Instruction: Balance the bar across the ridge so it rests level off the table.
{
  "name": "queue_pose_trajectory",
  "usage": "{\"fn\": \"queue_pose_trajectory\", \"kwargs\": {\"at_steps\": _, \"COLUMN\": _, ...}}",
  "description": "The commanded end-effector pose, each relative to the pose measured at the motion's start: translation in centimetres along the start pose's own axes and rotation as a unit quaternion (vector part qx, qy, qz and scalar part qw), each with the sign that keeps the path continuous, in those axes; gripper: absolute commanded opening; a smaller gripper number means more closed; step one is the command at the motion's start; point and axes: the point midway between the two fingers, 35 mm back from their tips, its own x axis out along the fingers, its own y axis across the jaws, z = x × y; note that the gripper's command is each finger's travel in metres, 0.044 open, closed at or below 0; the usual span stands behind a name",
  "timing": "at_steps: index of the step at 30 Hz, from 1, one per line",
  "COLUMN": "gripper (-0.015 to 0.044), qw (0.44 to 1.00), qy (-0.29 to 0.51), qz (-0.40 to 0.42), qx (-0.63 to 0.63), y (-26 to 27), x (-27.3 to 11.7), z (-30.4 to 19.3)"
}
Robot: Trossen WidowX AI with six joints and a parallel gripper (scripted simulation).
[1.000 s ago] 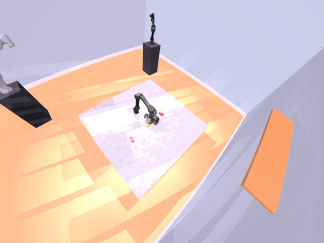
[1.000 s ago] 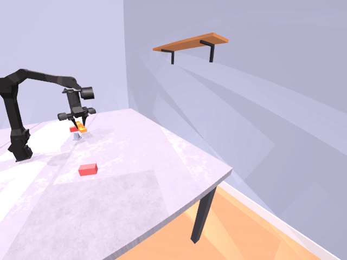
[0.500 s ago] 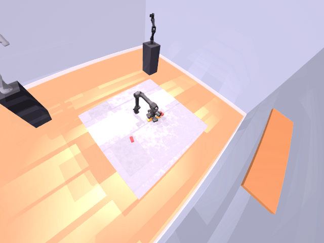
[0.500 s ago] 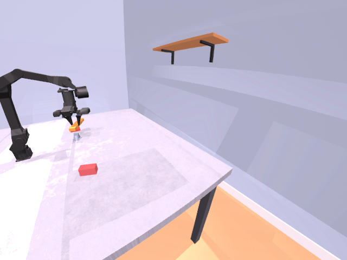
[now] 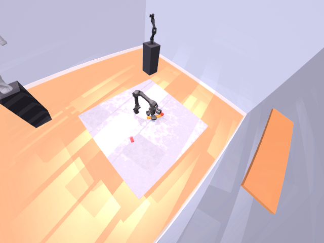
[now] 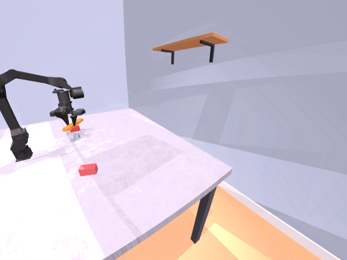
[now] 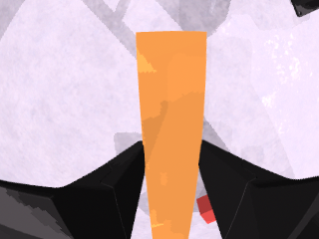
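Note:
An orange bar (image 5: 159, 116) (image 6: 66, 129) (image 7: 171, 65) is held in the air above the table (image 5: 180, 125) (image 6: 156, 168). My gripper (image 5: 153, 117) (image 6: 70, 124) (image 7: 170, 146) is shut on it, one finger on each long side. In the exterior view the small pale grey-blue ridge (image 6: 76, 136) stands on the table below the bar and slightly right of the fingers, with a visible gap between them. I cannot tell exactly how the bar's middle lines up with it. In the wrist view the bar runs away from between the fingers; the ridge cannot be made out there.
One red block (image 5: 162, 114) (image 6: 75, 128) is close behind the bar and ridge. Another red block (image 5: 131, 139) (image 6: 88, 169) lies on the table, well away from the gripper. A wall shelf (image 5: 269, 159) (image 6: 190, 41) is far off to the right.

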Motion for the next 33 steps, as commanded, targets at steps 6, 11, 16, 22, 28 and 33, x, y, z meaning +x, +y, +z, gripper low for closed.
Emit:
{"fn": "queue_pose_trajectory", "kwargs": {"at_steps": 6, "gripper": 0.0, "qw": 1.0, "qy": 0.001, "qz": -0.002, "qx": 0.003, "y": -0.2, "x": 1.4, "z": -0.1}}
{"fn": "queue_pose_trajectory", "kwargs": {"at_steps": 11, "gripper": 0.0, "qw": 1.0, "qy": 0.001, "qz": -0.002, "qx": 0.003, "y": -0.3, "x": 2.2, "z": -0.1}}
{"fn": "queue_pose_trajectory", "kwargs": {"at_steps": 16, "gripper": 0.0, "qw": 1.0, "qy": 0.001, "qz": -0.002, "qx": 0.003, "y": -0.3, "x": 3.1, "z": -0.1}}
{"fn": "queue_pose_trajectory", "kwargs": {"at_steps": 22, "gripper": 0.0, "qw": 1.0, "qy": 0.001, "qz": -0.002, "qx": 0.003, "y": -0.4, "x": 4.0, "z": 0.0}}
{"fn": "queue_pose_trajectory", "kwargs": {"at_steps": 28, "gripper": 0.0, "qw": 1.0, "qy": 0.001, "qz": -0.002, "qx": 0.003, "y": -0.4, "x": 4.1, "z": 0.0}}
{"fn": "queue_pose_trajectory", "kwargs": {"at_steps": 33, "gripper": 0.0, "qw": 1.0, "qy": 0.001, "qz": -0.002, "qx": 0.003, "y": -0.4, "x": 4.0, "z": 0.0}}
